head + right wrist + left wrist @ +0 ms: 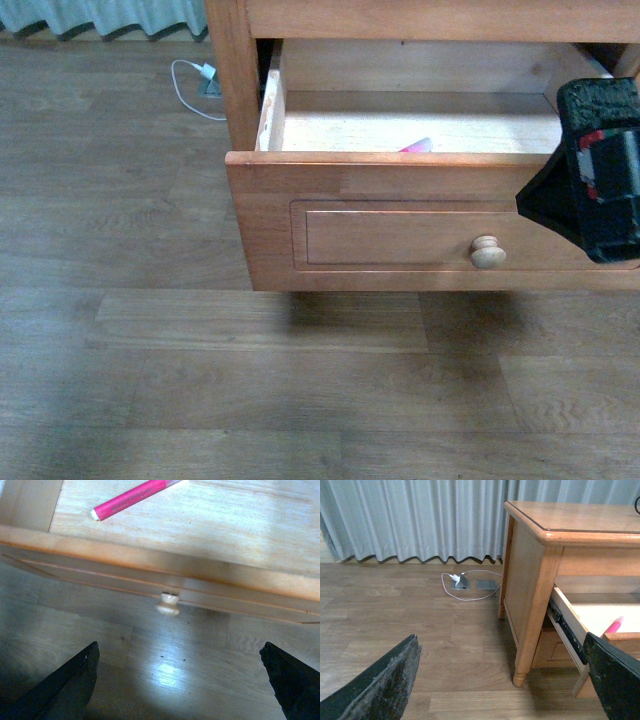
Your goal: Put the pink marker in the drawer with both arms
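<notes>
Pink marker (pixel 131 499) lies flat on the pale bottom of the open drawer (pixel 400 172), close behind its front wall, nothing touching it. Right gripper (pixel 179 650) hangs out in front of the drawer over the wood floor (pixel 200 380), wrist camera looking down past the round knob (pixel 488 252). Its fingers are spread wide, empty, clear of the knob. In the front view its black body covers the right end of the drawer front. Left gripper (pixel 501 640) sits off the left side of the cabinet (pixel 530 580), fingers also wide apart, nothing between them. Further back: white cable (pixel 470 587) looped at a floor socket (pixel 487 584), then grey curtain (pixel 420 520).
</notes>
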Motion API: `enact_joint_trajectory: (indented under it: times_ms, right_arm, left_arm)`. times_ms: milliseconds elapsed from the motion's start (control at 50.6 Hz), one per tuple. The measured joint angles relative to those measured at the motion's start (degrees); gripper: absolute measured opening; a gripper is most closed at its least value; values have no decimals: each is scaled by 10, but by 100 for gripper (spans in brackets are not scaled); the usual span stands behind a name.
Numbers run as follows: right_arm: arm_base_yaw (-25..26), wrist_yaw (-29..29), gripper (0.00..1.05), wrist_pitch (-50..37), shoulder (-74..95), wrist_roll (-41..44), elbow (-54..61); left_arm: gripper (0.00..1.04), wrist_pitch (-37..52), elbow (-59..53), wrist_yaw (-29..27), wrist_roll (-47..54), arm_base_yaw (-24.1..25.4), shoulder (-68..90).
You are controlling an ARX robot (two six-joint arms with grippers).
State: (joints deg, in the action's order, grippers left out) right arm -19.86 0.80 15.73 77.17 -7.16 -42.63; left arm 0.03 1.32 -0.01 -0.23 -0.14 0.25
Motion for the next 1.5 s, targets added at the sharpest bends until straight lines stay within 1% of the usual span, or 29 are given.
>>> enact_joint_trajectory:
  times_ms: [178, 375, 652, 830, 1008, 1205, 1502]
  right_arm:
    - [13, 21, 96, -22, 56, 9, -28]
    - [28, 32, 96, -42, 107, 14, -48]
    - [43, 51, 96, -101, 172, 30, -75]
    - [52, 58, 96, -166, 217, 43, -99]
    - [57, 41, 96, -239, 269, 36, -128]
    - [61, 38, 96, -308, 332, 28, -158]
    - [64, 49, 96, -406, 405, 8, -198]
  left_arm:
    - [99, 0, 0, 0, 0, 0, 0]
    - [99, 0, 0, 0, 0, 0, 0]
    - [99, 0, 0, 0, 0, 0, 0]
    - [99, 0, 0, 0, 0, 0, 0]
    - [99, 0, 0, 0, 0, 0, 0]
    - [99, 0, 0, 0, 0, 0, 0]
    - [99, 0, 0, 0, 0, 0, 0]
